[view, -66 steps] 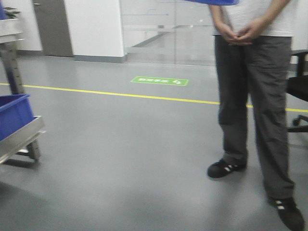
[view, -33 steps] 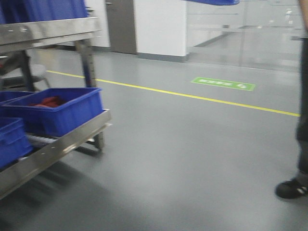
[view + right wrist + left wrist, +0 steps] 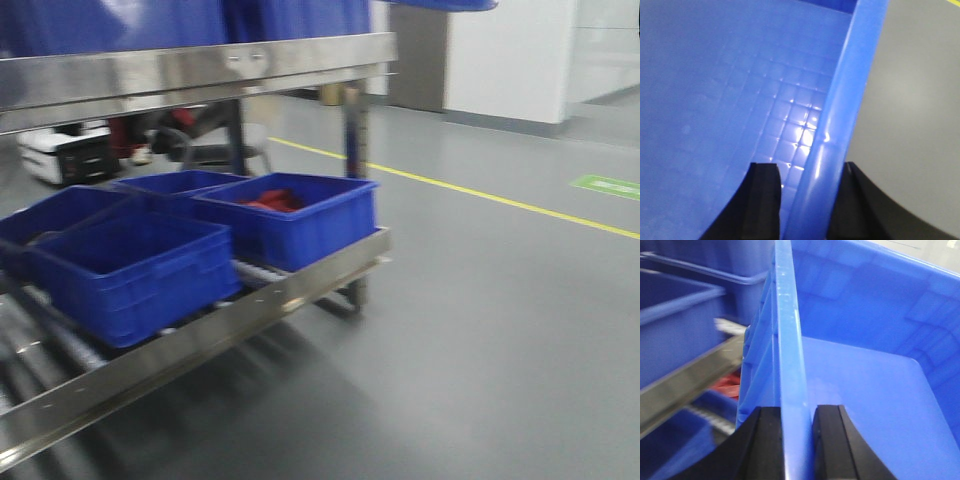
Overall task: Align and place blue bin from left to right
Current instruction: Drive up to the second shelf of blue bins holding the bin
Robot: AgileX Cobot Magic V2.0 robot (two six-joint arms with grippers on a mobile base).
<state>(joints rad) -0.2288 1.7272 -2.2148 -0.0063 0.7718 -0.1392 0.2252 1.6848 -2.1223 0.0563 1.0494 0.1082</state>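
Observation:
The blue bin [image 3: 865,390] hangs between my two grippers. In the left wrist view my left gripper [image 3: 797,412] is shut on the bin's left rim [image 3: 787,340], one black finger on each side of the wall. My right gripper [image 3: 807,172] is shut on the bin's right rim [image 3: 850,90], with the gridded inside of the blue bin [image 3: 715,100] to its left. In the front view only a sliver of the blue bin [image 3: 440,4] shows at the top edge. Both arms are out of that view.
A steel rack [image 3: 200,65] stands at the left, close by. Its lower roller shelf [image 3: 250,315] carries several blue bins; one [image 3: 290,225] holds red items. More blue bins [image 3: 150,20] sit on top. A yellow floor line [image 3: 500,198] crosses grey floor at the right.
The front view has swung left. The standing person has left the frame and the rack with its bins has come in from the left towards the middle.

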